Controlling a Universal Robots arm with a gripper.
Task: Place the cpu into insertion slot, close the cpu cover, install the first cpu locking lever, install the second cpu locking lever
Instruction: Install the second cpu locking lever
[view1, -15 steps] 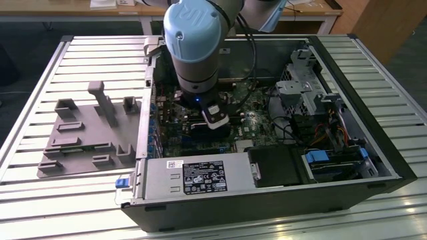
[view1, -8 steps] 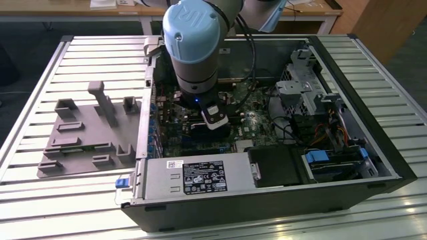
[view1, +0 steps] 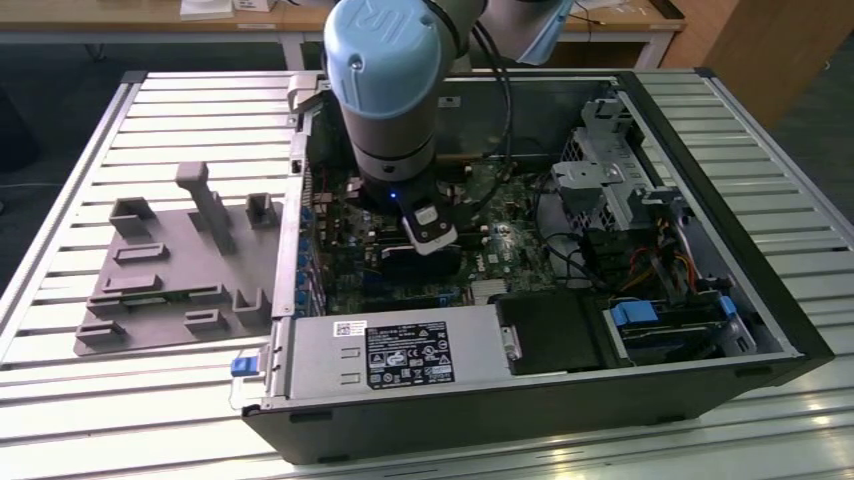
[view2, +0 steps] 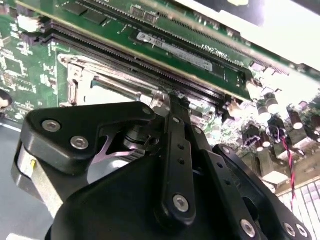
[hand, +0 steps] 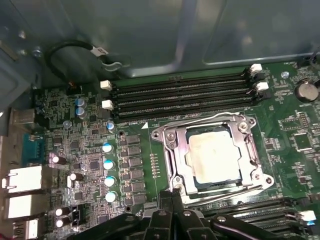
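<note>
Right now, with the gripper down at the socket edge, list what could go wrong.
1. The gripper sits right at the near edge of the cpu cover, which lies closed over the cpu; a slip might scrape the frame or the chip.
2. Memory slots and capacitors crowd the socket, so a sideways move could knock them.
3. In the exterior view the arm reaches deep into the computer case, leaving little room.

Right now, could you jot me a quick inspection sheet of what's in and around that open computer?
Surface: slatted metal table.
Job's things: cpu sits in its slot, cover down around it.
Clutter: grey plastic holder beside the computer case.
Grippers: gripper low at the cover's edge.
Cables: black cable along the arm; coloured wires in the case.
Surroundings: wooden desk behind.
</note>
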